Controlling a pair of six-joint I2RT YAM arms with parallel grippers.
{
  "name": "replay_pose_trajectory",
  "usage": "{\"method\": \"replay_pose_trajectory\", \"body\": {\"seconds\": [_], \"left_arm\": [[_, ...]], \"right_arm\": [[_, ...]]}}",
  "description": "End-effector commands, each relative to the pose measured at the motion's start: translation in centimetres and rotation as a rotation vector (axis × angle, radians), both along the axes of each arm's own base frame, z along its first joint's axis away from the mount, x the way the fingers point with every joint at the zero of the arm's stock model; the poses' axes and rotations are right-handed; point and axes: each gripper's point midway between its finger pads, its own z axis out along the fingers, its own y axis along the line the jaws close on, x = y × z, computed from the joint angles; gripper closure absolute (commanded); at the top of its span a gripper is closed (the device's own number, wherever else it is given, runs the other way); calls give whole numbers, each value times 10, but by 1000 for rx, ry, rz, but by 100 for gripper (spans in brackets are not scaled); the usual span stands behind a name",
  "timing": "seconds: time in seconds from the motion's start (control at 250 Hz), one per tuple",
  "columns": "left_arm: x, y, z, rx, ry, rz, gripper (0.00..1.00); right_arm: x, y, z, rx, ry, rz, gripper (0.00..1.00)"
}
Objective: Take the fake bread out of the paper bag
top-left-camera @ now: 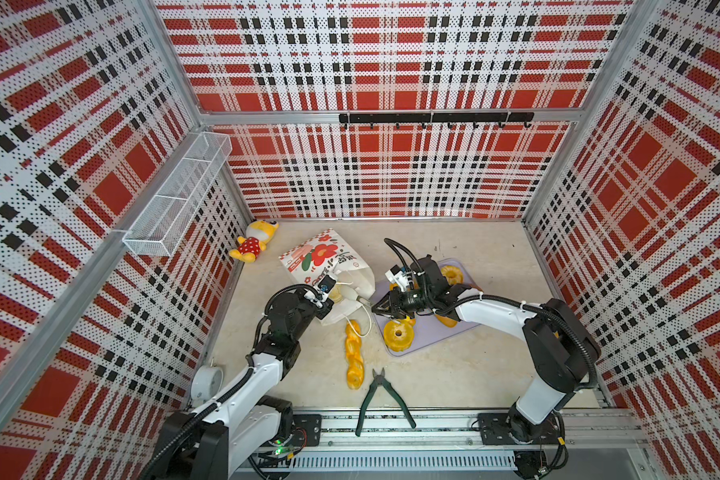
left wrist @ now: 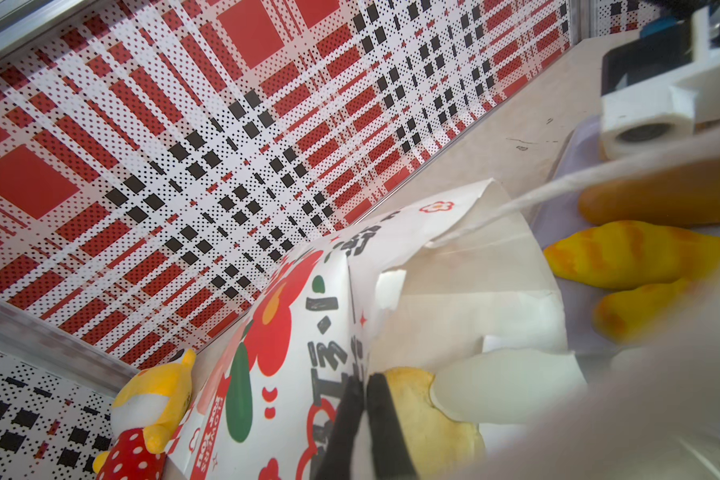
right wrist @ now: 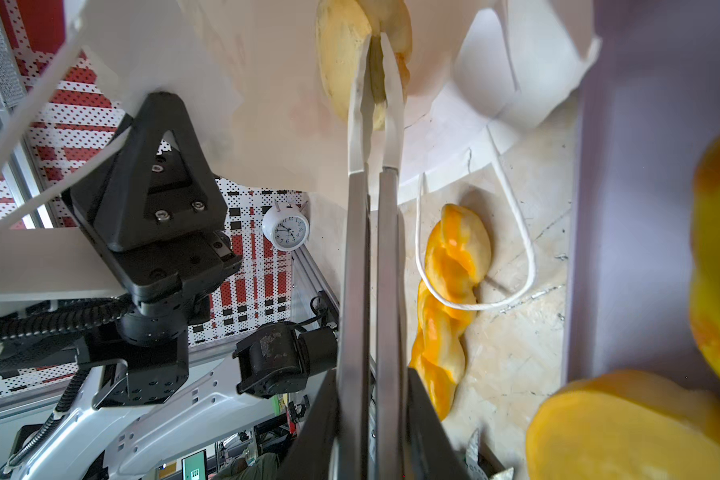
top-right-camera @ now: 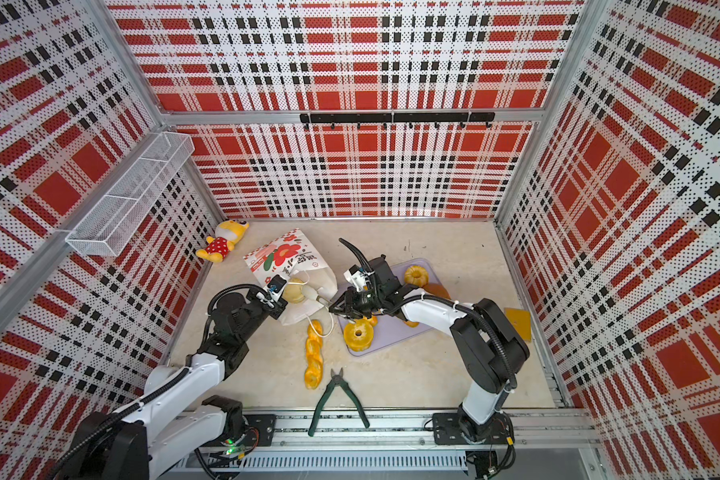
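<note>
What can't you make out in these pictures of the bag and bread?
- Bag interior: in both top views the paper bag's wall and the left gripper hide anything behind the pale bun.
- Tray: the right arm covers some bread on the lilac tray.
- Left wrist view: a blur near the lens covers part of the bag's mouth.

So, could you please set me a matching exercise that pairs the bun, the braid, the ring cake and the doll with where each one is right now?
Things:
1. bun
2. braid
3. ring cake
4. doll

Places:
A. on the tray
B. in the far left corner of the table
C. in the mouth of the bag
D. on bare table beside the bag

Pairs: 1-C, 2-D, 3-A, 4-B.
</note>
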Motion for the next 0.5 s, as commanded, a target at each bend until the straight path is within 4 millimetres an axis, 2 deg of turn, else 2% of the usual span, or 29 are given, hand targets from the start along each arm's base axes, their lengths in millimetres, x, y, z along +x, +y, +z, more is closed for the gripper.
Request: {"method": "replay_pose_trajectory", "body": {"seconds": [0.0, 0.268, 0.496], "left_arm": [[0, 1, 9, -20, -18, 19, 100], [10, 8, 15, -6, -2, 111, 100], [31, 22, 34, -10, -11, 227, 100]], "right_arm": [[0, -3, 36, 66, -116, 7, 100], [-23, -33, 64, 24, -166, -16, 100], [-59, -82, 78, -79, -180, -45, 100]]}}
